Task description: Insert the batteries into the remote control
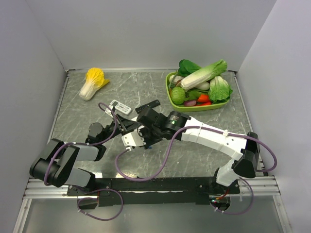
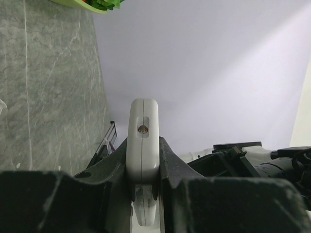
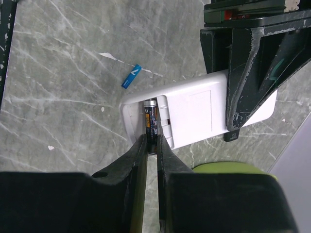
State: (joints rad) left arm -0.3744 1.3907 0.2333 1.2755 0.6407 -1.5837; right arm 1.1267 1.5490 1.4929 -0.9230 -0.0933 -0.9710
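From above, the left arm (image 1: pixel 73 160) and right arm (image 1: pixel 214 136) meet over the middle of the grey table (image 1: pixel 204 165), with the remote control (image 1: pixel 131 140) held between them. Just behind them lie a small white remote (image 1: pixel 120 107) and a slim black remote (image 1: pixel 148 105). A yellow cabbage (image 1: pixel 92 82) sits near the far left corner, and a green tray (image 1: pixel 194 108) of vegetables is close to the far right wall. Open stone stretches along the near side.

At the left wrist, the left gripper (image 2: pixel 143 162) pinches the remote control edge-on, one finger flat on each broad face. The remote's rounded end sticks out past the fingertips into free air, with wall beyond.

At the right wrist, the right gripper (image 3: pixel 151 144) is nipped onto the near end of a battery (image 3: pixel 151 119). The battery lies lengthwise in the open slot at one end of the remote's plain white back. The left gripper clamps the remote's other end. A loose battery (image 3: pixel 130 77) lies on the stone near the remote's corner, not touching it.
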